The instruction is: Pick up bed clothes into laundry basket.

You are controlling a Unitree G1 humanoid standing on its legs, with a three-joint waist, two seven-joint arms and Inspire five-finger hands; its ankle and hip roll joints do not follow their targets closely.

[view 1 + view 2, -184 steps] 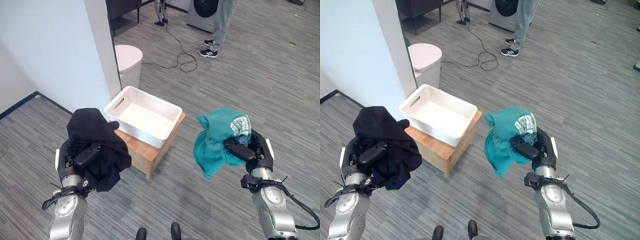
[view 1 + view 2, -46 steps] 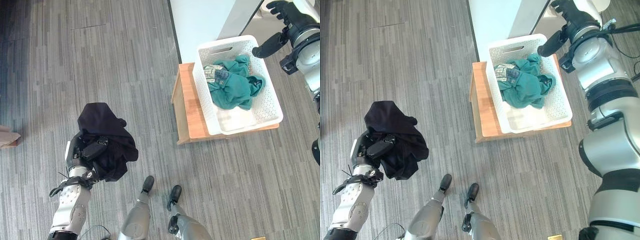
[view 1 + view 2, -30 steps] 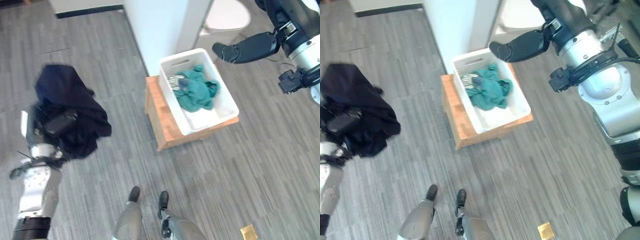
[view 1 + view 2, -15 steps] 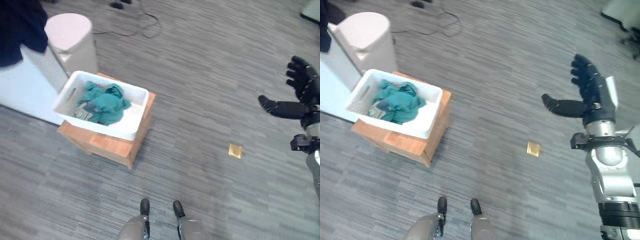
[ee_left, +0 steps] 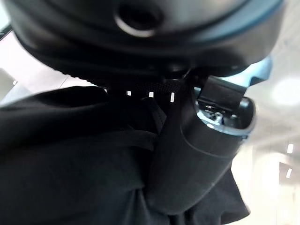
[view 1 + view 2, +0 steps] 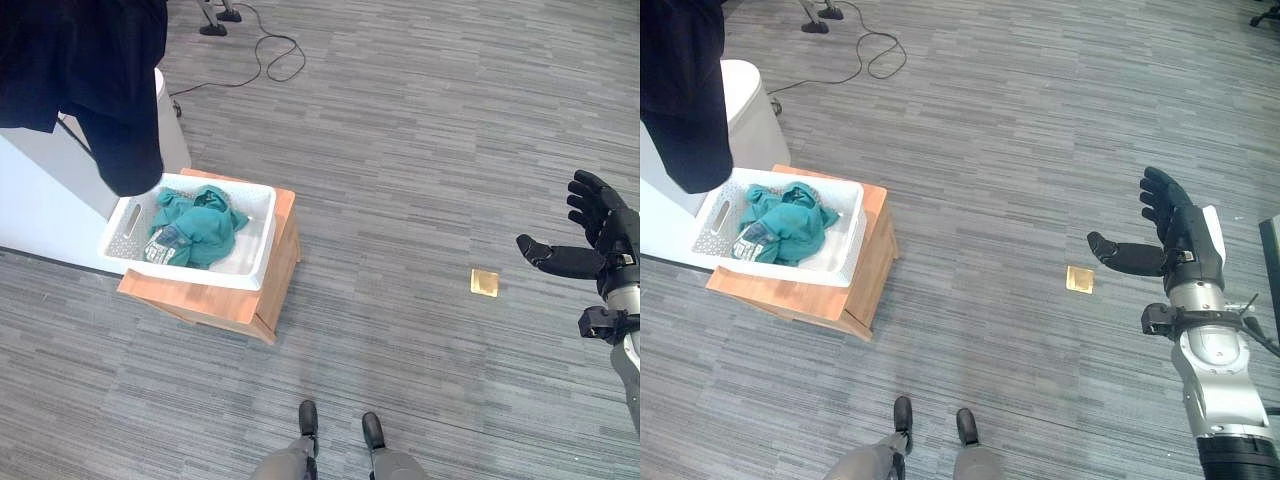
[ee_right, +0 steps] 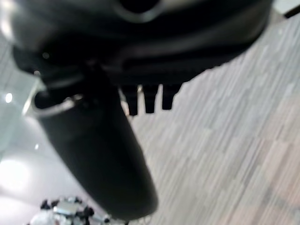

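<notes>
- We look down at a grey plank floor (image 6: 420, 150). A white laundry basket (image 6: 255, 240) sits on a low wooden stand (image 6: 225, 305) at about nine o'clock from the middle of the head view.
- Inside the basket lies a crumpled teal garment (image 6: 195, 228), so we judge that part of the task done.
- A black garment (image 6: 95, 70) hangs high at about ten o'clock, its lower tip dangling over the basket's far left corner. It is above the basket, not in it.
- In the left wrist view our left hand (image 5: 194, 159) is pressed against that black cloth, which spreads past the thumb. The fingers are in the folds, nearly closed on the cloth.
- Our right hand (image 6: 1175, 245) hovers at about three o'clock, well apart from the basket. Its fingers are spread and its thumb points toward the basket; it holds nothing.
- A small yellow square (image 6: 484, 282) lies on the floor just beside the right hand in the head view. We cannot tell what it is.
- Behind the basket stand a white wall panel (image 6: 40, 190) and a pale round bin (image 6: 745, 110). A black cord (image 6: 265, 55) loops on the floor at about eleven o'clock.
- What is left, as we judge it: the black garment has yet to go into the basket on top of the teal one.
</notes>
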